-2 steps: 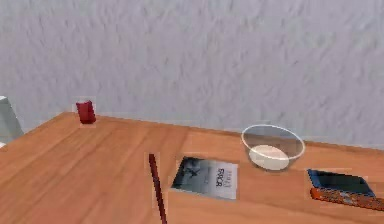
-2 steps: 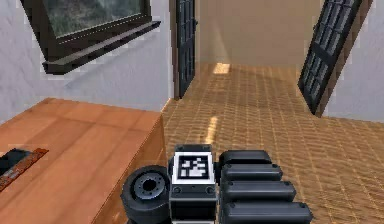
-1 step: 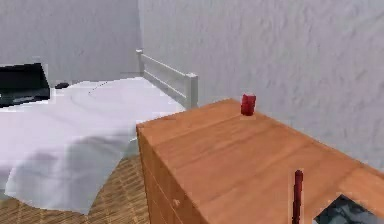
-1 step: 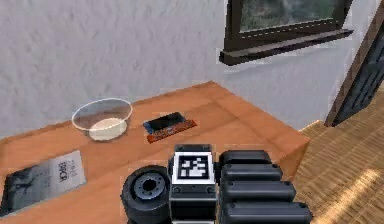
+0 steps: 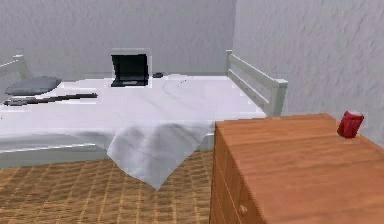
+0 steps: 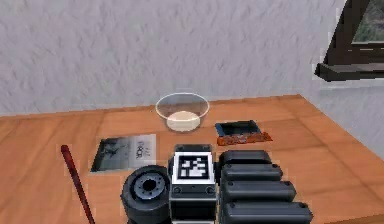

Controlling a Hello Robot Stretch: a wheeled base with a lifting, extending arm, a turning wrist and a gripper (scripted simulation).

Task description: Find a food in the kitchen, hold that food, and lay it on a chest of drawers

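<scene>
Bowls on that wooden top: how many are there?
1. A clear glass bowl stands on the wooden top near the wall, beyond the arm. The arm covers part of the top, so another could be hidden.

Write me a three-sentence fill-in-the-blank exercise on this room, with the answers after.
1. A black ____ stands open on the bed.
2. The can on the wooden chest is ____.
3. In the arm side view, a glass ____ with something pale in it stands on the wooden surface.
Missing words: laptop; red; bowl.
</scene>
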